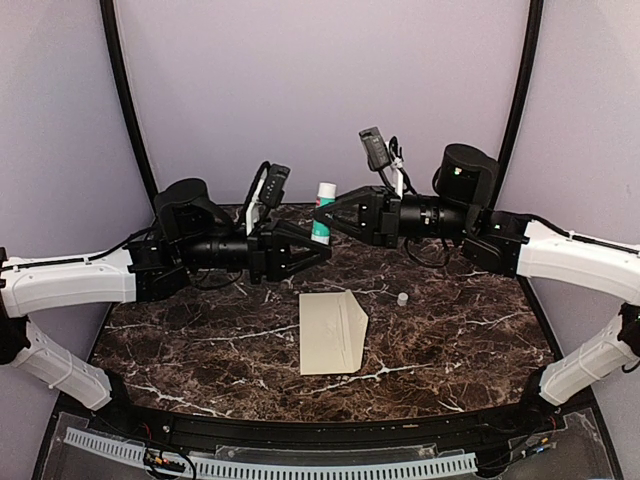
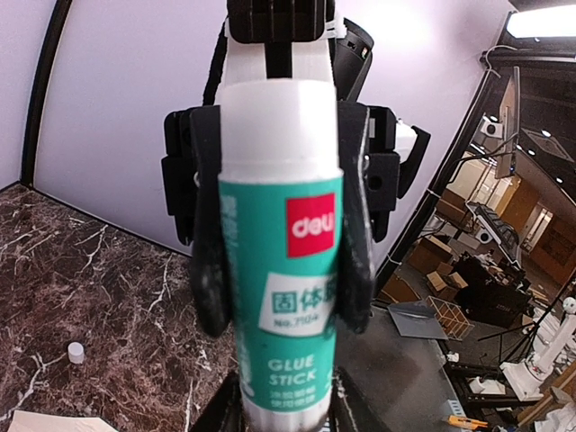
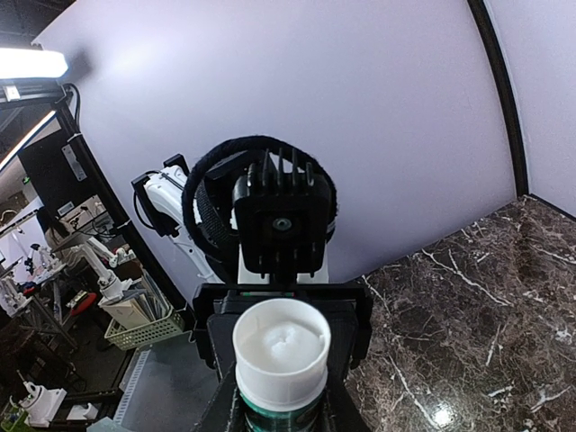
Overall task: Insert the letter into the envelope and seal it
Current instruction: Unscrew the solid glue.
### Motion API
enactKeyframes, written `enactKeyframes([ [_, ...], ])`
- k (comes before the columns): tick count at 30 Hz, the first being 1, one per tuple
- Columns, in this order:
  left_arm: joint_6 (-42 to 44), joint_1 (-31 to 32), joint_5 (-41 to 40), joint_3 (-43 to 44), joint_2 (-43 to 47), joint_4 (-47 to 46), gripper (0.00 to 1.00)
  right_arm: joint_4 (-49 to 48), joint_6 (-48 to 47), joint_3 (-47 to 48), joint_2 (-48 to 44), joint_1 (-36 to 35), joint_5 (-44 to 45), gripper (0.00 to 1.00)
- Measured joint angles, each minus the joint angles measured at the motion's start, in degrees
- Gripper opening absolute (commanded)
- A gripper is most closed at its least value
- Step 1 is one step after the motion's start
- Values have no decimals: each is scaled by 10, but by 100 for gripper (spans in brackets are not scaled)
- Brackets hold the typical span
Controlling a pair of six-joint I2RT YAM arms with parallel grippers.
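Black fingers (image 2: 210, 270) of the right gripper (image 1: 328, 216) pinch a teal-and-white plastic glue stick (image 2: 283, 297) at mid-body, parted only as wide as the tube and closed firmly on it. At the tube's base the left gripper (image 1: 318, 250) has its own fingers (image 2: 219, 418) close against either side; whether they truly clamp it I cannot tell. The stick stands upright between the two arms, above the far middle of the dark, white-veined marble table (image 1: 200, 340). Its top is uncovered, and the right wrist view shows the white glue face (image 3: 281, 345) exposed. A small white cap (image 1: 402, 298), probably the stick's, lies on the marble.

Nearer the arm bases, the plain cream paper envelope (image 1: 330, 333) lies flat mid-table, well apart from both grippers and left of the cap. Its triangular flap appears to lie out to the right, not folded shut. The bordered letter shows in no view — most likely it is inside the envelope, though that is a judgement. Insertion therefore looks done and sealing is left: glue onto the flap, then fold it over and press it down.
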State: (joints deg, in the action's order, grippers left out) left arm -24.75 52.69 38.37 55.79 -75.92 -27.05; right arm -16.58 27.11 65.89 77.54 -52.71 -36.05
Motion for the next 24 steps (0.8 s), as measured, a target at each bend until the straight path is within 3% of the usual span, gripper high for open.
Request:
enactKeyframes([
  [9,-5,0,0,0,0,-8,27,0,0,0,0,0,-1,0],
  [24,-24,0,-9,-8,-4,-26,3,6,4,0,0,3,1,0],
])
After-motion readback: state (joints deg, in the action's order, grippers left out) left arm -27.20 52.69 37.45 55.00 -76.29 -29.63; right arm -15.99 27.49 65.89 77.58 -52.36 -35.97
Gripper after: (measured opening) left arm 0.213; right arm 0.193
